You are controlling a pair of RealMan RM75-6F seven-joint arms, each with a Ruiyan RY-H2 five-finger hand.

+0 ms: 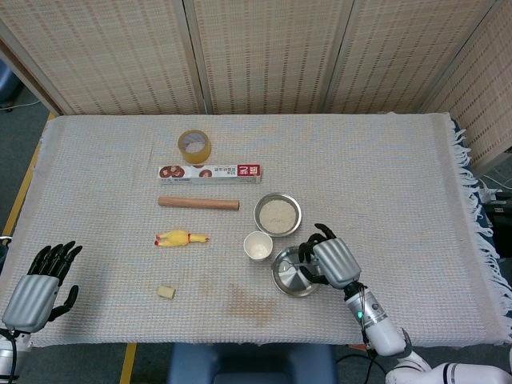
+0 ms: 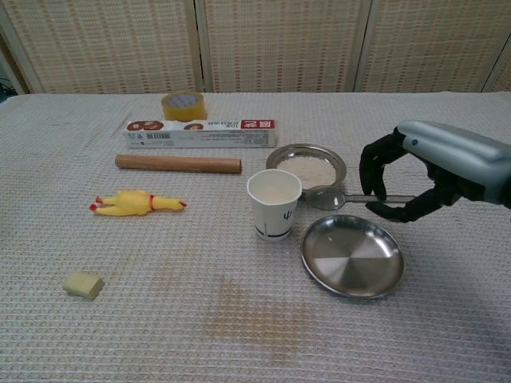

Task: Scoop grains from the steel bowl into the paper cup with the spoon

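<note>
The steel bowl [image 1: 278, 214] [image 2: 306, 166] holds pale grains and sits at mid-table. The white paper cup [image 1: 258, 246] [image 2: 275, 203] stands upright just in front of it, to its left. My right hand [image 1: 332, 260] [image 2: 431, 171] is to the right of the cup and pinches the handle of the spoon [image 2: 325, 197]. The spoon lies level, its bowl pointing left between the steel bowl and the steel plate. I cannot tell whether grains lie in it. My left hand [image 1: 36, 292] hovers at the near left edge, fingers apart, holding nothing.
An empty steel plate [image 1: 288, 276] [image 2: 351, 257] lies below the spoon. A tape roll [image 2: 183, 104], a long box [image 2: 200, 134], a wooden rod [image 2: 178, 163], a yellow rubber chicken [image 2: 136, 203] and a small block [image 2: 84, 284] lie left of the cup.
</note>
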